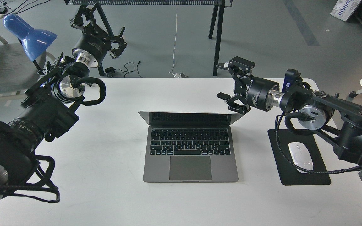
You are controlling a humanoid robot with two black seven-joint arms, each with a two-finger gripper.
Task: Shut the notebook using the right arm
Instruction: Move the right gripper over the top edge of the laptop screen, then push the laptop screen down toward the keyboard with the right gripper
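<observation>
Space-grey metal is sitting at the middle of the white table (112, 188) in the head view: the notebook (190, 153) is lying open with its black keyboard and large trackpad facing up. Its lid is leaning toward the keyboard, so the dark screen is showing only as a narrow band that mirrors the keys.

The right arm (341, 122) is reaching in from the right edge and stretching leftward over the table. Its silver joint disc is catching the light, and looped black cabling is hanging beneath it. The right gripper (229, 84) is pointing left, with its two fingers spread wide, one finger high and the other low. The lower finger is hovering just beside the lid's upper right corner. Whether it is touching the lid cannot be told from this angle.

A flat black mouse pad (303, 175) is lying to the right of the notebook, well apart from it, with a white mouse (300, 156) resting on it. A cable from the right arm is trailing across the pad and the mouse.

The left arm (42, 106) is coming in from the lower left and rising past the table's far left corner. The left gripper (104, 23) is hanging above the floor beyond the table, its fingers looking spread apart. A blue lamp (28, 34) is standing just beside that arm.
</observation>
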